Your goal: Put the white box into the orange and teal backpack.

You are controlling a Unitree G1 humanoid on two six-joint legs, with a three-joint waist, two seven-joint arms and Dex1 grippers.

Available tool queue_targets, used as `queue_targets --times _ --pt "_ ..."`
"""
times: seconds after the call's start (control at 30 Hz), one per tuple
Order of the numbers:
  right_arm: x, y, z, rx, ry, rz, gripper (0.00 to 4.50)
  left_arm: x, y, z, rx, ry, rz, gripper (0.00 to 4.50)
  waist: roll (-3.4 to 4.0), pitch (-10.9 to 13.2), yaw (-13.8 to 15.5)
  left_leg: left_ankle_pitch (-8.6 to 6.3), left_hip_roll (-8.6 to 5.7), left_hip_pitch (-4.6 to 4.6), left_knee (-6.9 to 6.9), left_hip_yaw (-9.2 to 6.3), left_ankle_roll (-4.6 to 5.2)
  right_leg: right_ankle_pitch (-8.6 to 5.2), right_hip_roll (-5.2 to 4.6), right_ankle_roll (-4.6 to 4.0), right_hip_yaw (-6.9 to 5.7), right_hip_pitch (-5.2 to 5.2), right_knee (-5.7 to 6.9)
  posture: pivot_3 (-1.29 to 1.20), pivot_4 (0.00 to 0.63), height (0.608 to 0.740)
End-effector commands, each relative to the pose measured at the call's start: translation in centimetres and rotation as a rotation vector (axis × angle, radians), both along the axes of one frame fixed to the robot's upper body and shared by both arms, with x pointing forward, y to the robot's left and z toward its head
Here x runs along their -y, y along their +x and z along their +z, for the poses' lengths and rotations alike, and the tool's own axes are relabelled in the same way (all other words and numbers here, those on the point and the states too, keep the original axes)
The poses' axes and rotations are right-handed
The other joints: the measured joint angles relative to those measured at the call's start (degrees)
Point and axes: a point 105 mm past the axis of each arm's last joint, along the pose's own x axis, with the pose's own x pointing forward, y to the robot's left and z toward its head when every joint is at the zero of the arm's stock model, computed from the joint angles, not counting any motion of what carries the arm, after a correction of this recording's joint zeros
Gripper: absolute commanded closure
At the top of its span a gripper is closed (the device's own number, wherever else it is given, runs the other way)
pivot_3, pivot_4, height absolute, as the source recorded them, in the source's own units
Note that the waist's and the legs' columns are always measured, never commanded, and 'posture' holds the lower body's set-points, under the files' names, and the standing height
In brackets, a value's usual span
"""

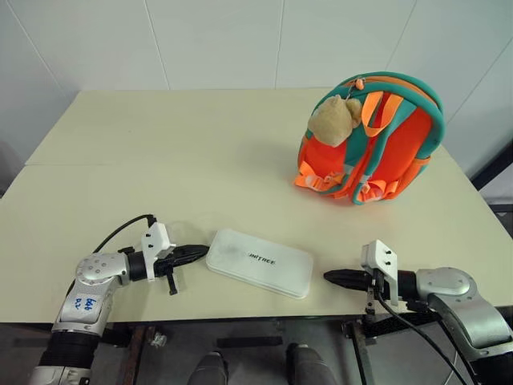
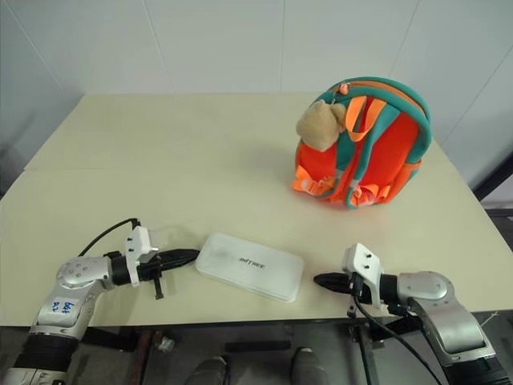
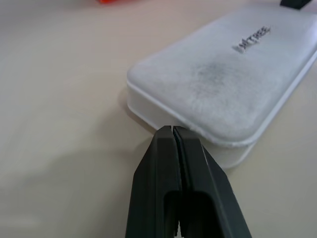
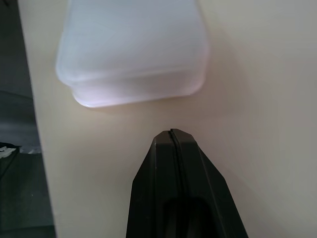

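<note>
Two pairs of black fingers sit pressed fully together, and neither has hold of anything. My left gripper (image 1: 202, 252) points at one short end of the white box (image 1: 260, 262), its tip touching or just short of that end's rounded corner; from the left wrist camera I can't tell which. My right gripper (image 1: 330, 277) points at the opposite short end, a clear gap of bare table (image 1: 160, 160) between its tip and the box.

I take the white box as my landmark. It lies flat near the table's front edge, between the two grippers, lettering up, slightly skewed to that edge. The orange and teal backpack (image 1: 393, 148) stands upright well beyond the box and toward my right arm's side, its tan plush bear (image 1: 333, 120) hanging on the face turned toward the box. I can't make out whether the zip is open.

My worries from here: the case is thin and lies flat, so closed fingers can only push it. A shove from the left tip alone would likely spin it or slide it toward the front edge, which is near, and it could go off the table. If I squeeze it between both tips, an uneven press may make it skid out. A closed zip would block the insertion.
</note>
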Motion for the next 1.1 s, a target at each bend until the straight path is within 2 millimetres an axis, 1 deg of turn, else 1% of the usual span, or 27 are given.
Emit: queue_targets --times 0.03,0.13,0.23,0.4,0.57,0.67,0.77,0.9,1.0,1.07,1.1 --pt "-1.7 -0.4 1.0 0.025 0.045 0.04 4.5 0.3 0.2 1.2 0.041 -0.021 -0.01 4.47 0.0 0.0 0.0 0.01 0.0 0.0 0.0 0.0 0.01 0.01 0.0 -0.01 0.0 0.0 0.0 0.0 0.15 0.74" --pt "-2.8 0.0 0.8 0.034 0.06 0.043 4.5 0.5 0.2 0.9 0.029 -0.019 -0.016 4.47 -0.01 -0.01 -0.07 0.01 0.0 0.04 0.0 0.0 0.01 0.01 0.0 -0.01 0.0 0.08 -0.06 0.0 0.15 0.74" --pt "-3.1 1.0 0.7 0.057 0.068 0.028 4.5 0.9 0.1 0.7 0.022 -0.026 -0.02 4.47 -0.01 -0.01 -0.11 0.01 0.0 0.05 -0.01 0.0 0.01 0.02 0.0 -0.01 0.0 0.08 -0.08 0.0 0.15 0.74" --pt "-2.8 2.6 0.9 0.099 0.057 0.003 4.5 1.4 -0.4 0.5 0.005 -0.035 -0.029 4.47 -0.02 -0.01 -0.08 0.02 0.0 0.1 0.0 0.0 0.01 0.03 0.0 -0.02 0.0 0.17 -0.08 0.0 0.15 0.74" --pt "-2.4 4.2 1.3 0.134 0.042 -0.002 4.5 1.2 -1.2 -0.3 -0.028 -0.045 -0.021 4.47 -0.01 -0.01 -0.09 0.01 0.0 0.16 -0.03 0.0 0.0 0.02 -0.01 -0.02 0.0 0.25 -0.15 0.0 0.15 0.74" --pt "-2.3 4.6 1.2 0.141 0.036 0.002 4.5 1.3 -1.6 -0.5 -0.038 -0.047 -0.021 4.47 -0.01 -0.01 -0.07 0.0 0.0 0.15 -0.07 -0.01 -0.01 0.02 0.0 -0.02 -0.01 0.25 -0.19 0.0 0.15 0.74" --pt "-2.3 4.8 1.2 0.143 0.035 0.009 4.5 1.2 -1.6 -0.4 -0.032 -0.047 -0.006 4.47 -0.01 -0.01 -0.07 0.0 0.0 0.15 -0.08 -0.01 -0.01 0.02 0.0 -0.02 -0.02 0.24 -0.19 0.0 0.15 0.74" --pt "-2.0 4.9 1.2 0.143 0.029 0.001 4.5 0.8 -0.9 0.2 -0.004 -0.051 0.032 4.47 -0.01 -0.01 -0.07 0.0 0.0 0.15 -0.06 -0.01 -0.01 0.02 -0.01 -0.02 -0.02 0.24 -0.19 0.0 0.15 0.74" --pt "-0.9 5.3 1.5 0.149 0.012 -0.043 4.5 0.1 -0.3 0.7 0.004 -0.049 0.065 4.47 -0.01 -0.01 -0.06 0.0 0.0 0.15 -0.07 -0.01 -0.01 0.02 0.0 -0.02 -0.02 0.24 -0.19 0.0 0.15 0.74" --pt "0.9 5.7 1.8 0.141 -0.02 -0.097 4.14 -1.0 0.4 1.6 0.019 -0.023 0.112 4.08 -0.01 0.0 -0.02 0.0 0.0 0.15 -0.06 -0.01 -0.01 0.02 0.0 -0.02 -0.02 0.24 -0.19 0.0 0.15 0.74" --pt "1.5 5.7 2.1 0.138 -0.032 -0.102 3.88 -1.5 0.6 1.9 0.022 -0.012 0.126 3.84 -0.01 0.0 -0.04 0.0 0.0 0.14 -0.06 -0.01 -0.01 0.02 -0.01 -0.01 -0.02 0.24 -0.18 0.0 0.15 0.74"
